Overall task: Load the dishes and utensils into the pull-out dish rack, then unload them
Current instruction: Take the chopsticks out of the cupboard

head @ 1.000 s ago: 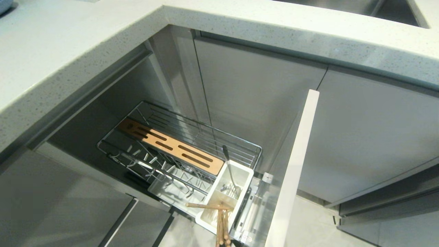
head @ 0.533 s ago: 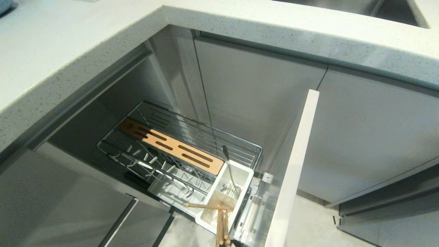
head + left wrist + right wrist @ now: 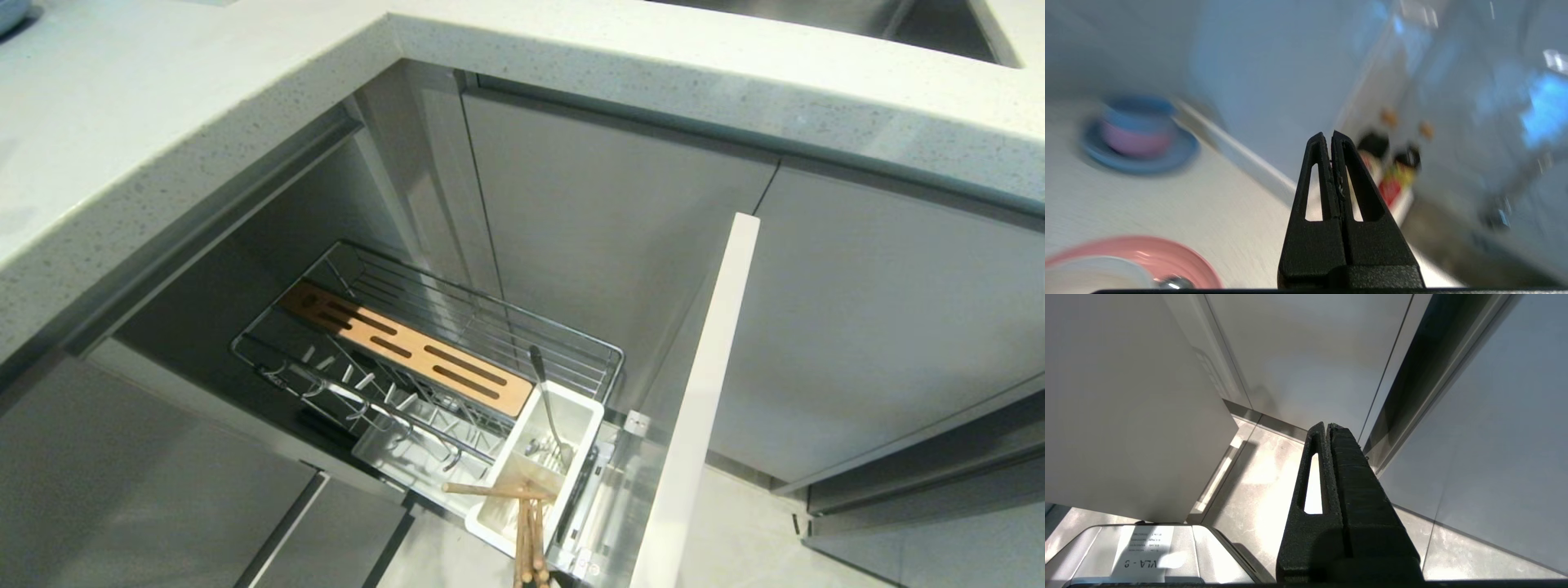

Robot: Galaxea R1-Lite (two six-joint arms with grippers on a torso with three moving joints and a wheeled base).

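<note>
The pull-out dish rack [image 3: 571,359] stands pulled out under the counter, with its wooden strip [image 3: 408,347] and pale cabinet front [image 3: 702,392]. In its white tub [image 3: 584,441] stand the metal spoon [image 3: 545,400] and the chopsticks [image 3: 526,531]. Neither arm shows in the head view. My left gripper [image 3: 1328,136] is shut and empty, hovering over the countertop. The pink plate [image 3: 1180,257] lies close below it, with the cream bowl [image 3: 1094,273] on it. My right gripper [image 3: 1327,425] is shut, hanging parked above the floor.
A blue plate [image 3: 1180,153] holding stacked pink and blue bowls [image 3: 1137,130] sits farther back on the counter. Bottles [image 3: 1396,175] stand by the wall. The speckled countertop [image 3: 163,122] overhangs the rack. My base [image 3: 1147,551] is by the right gripper.
</note>
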